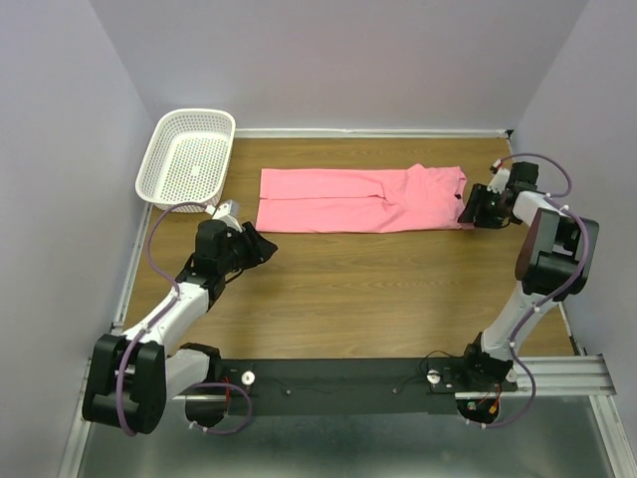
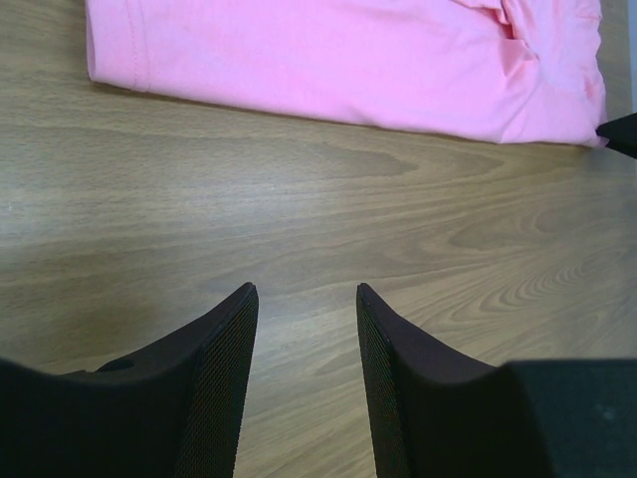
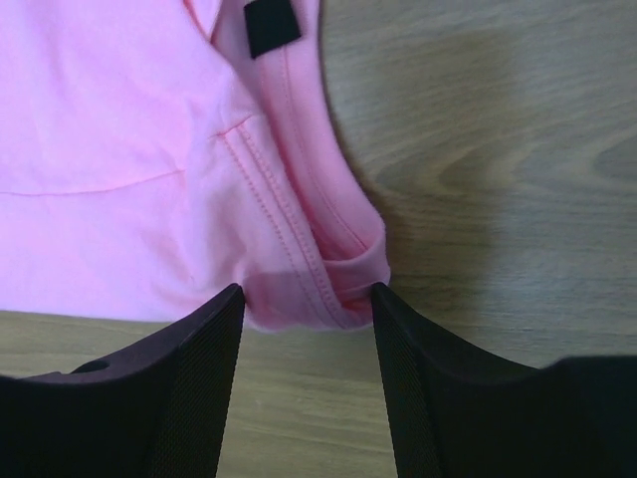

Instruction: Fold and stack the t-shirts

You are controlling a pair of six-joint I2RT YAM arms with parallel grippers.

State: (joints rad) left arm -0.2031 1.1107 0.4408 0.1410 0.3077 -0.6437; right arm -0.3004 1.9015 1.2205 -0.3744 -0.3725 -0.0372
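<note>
**Right gripper** (image 3: 307,294): released. Jaws parted and held low at the right end of the cloth. A stitched corner of the t-shirt (image 3: 119,149) lies in the gap between the two tips. The cloth looks slack and not pinched, though the wrist view does not settle whether the tips brush it.

**Left gripper** (image 2: 304,291): released. Jaws parted with nothing between them, over bare wood on the near side of the shirt's left half. It stands apart from the cloth.

**T-shirt**: one item, plain pink, soft cloth. It is folded into a long, narrow band lying flat across the far half of the table (image 1: 348,299), its length running left to right. The left end is a straight, square edge. The right end is bulkier, with overlapped layers and double-stitched hems. A small black label (image 3: 272,25) shows on the cloth near that end.

**Basket** (image 1: 189,159): white plastic mesh, with nothing showing inside. It sits at the far left corner of the table, appears tipped up toward the wall, and lies near the shirt's left end without touching it.

**Table**: wood-grain top, walled on three sides by pale lilac panels.

**Arms**: black and white, each with a purple cable looped along it, on a dark rail at the near edge.
</note>
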